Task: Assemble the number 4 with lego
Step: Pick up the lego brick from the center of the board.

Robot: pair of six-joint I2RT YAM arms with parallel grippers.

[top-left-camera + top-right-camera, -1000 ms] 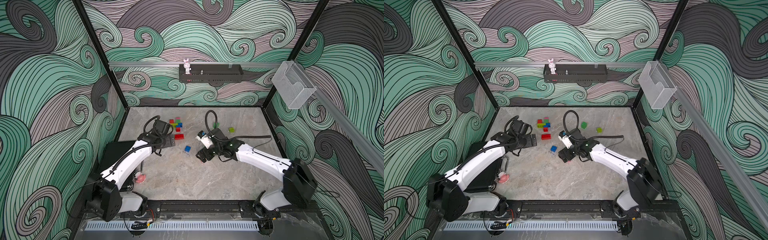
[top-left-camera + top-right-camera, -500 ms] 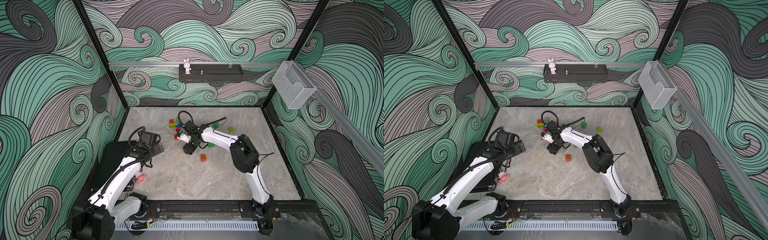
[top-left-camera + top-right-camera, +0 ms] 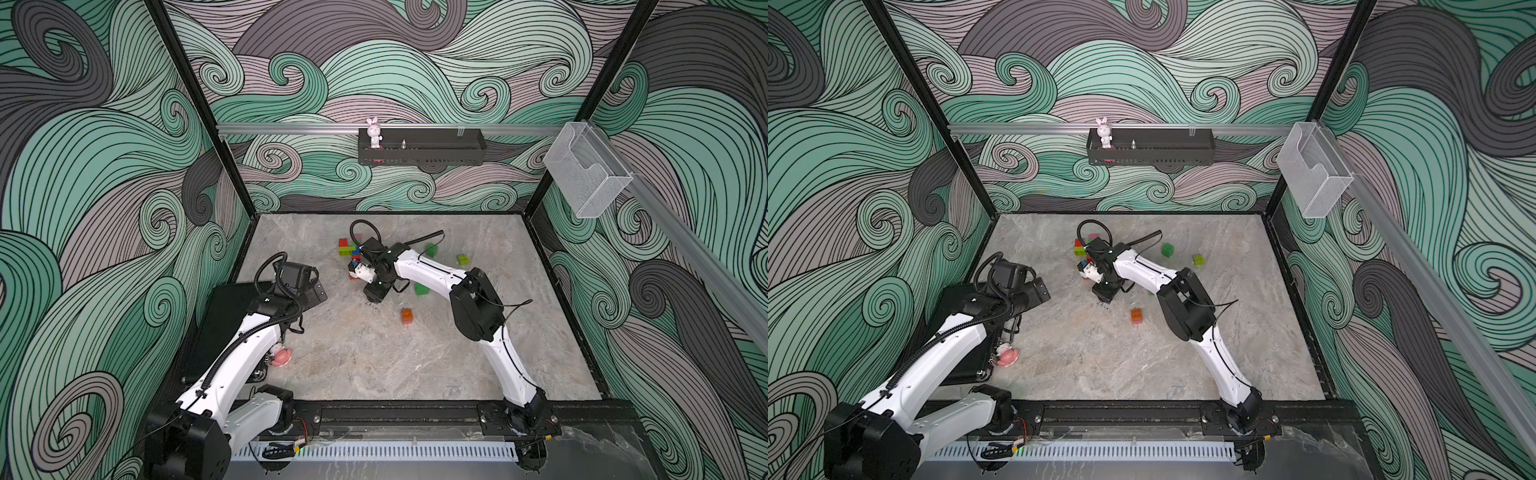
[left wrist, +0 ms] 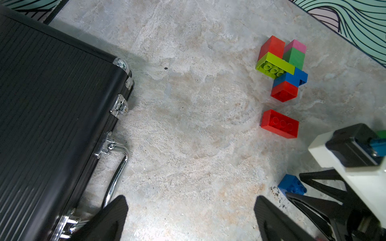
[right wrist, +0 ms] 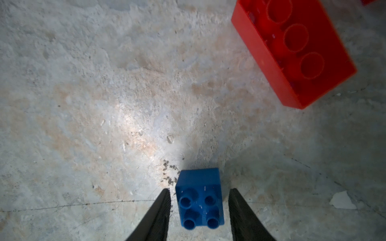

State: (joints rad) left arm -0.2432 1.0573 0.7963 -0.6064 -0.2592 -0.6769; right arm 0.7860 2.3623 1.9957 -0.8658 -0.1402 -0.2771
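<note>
Pick-up step: the right gripper straddles the small blue brick, jaws apart, just clear of its sides. Next, likely: pinch squarely and lift. The left gripper stands wide, empty.

In a top view, the right gripper pointed down at the marble table just in front of a cluster of joined bricks, and its arm hid part of that cluster. An orange brick lay near the gripper, toward the front edge. A dark green brick and a lime brick sat apart beyond the arm. The left gripper hung by the edge of a black case, with a pink object beside the case. A white rabbit figurine stood on the black shelf at the back wall.
</note>
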